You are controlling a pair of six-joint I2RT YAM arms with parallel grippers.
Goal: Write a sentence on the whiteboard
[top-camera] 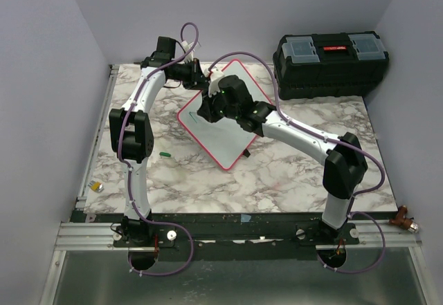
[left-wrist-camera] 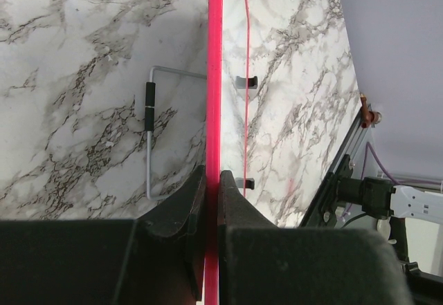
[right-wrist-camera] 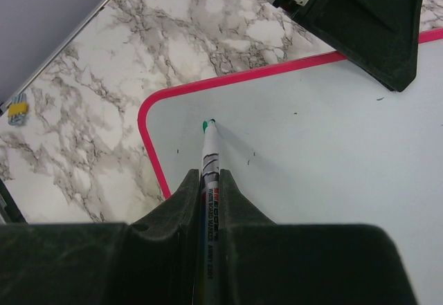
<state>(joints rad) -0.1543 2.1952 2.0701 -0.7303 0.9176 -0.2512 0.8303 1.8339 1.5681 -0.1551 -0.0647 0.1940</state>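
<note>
The whiteboard (top-camera: pixel 223 131) stood skewed like a diamond on the far middle of the marble-patterned bench (top-camera: pixel 291 173). It was a flat white rectangle with rounded corners and a thin red-pink rim. It was tipped up on a stand.

The left gripper (top-camera: pixel 199 78) reached to the middle of the board's far-left edge. In the left wrist view its black fingers (left-wrist-camera: pixel 181 205) were closed narrowly on the glossy red rim (left-wrist-camera: pixel 214 77), which ran edge-on straight up that view. A thin bent wire stand (left-wrist-camera: pixel 149 132) with two black sleeves showed just beside the rim, and two small dark clips (left-wrist-camera: pixel 246 82) sat on its other side.

The right gripper (top-camera: pixel 206 110) hovered over the board's left part. In the right wrist view the right gripper (right-wrist-camera: pixel 210 187) was clamped on a slim silver marker (right-wrist-camera: pixel 209 156) with printed lettering along the barrel. The marker's green tip (right-wrist-camera: pixel 206 124) stood just inside a rounded corner of the board (right-wrist-camera: pixel 332 153); contact could not be judged. The smooth white surface there carried a few tiny dark specks.

A small green cap (top-camera: pixel 165 154) lay on the bench left of the board. A ribbed black toolbox (top-camera: pixel 331 56) with clear lid compartments stood at the far right corner.
</note>
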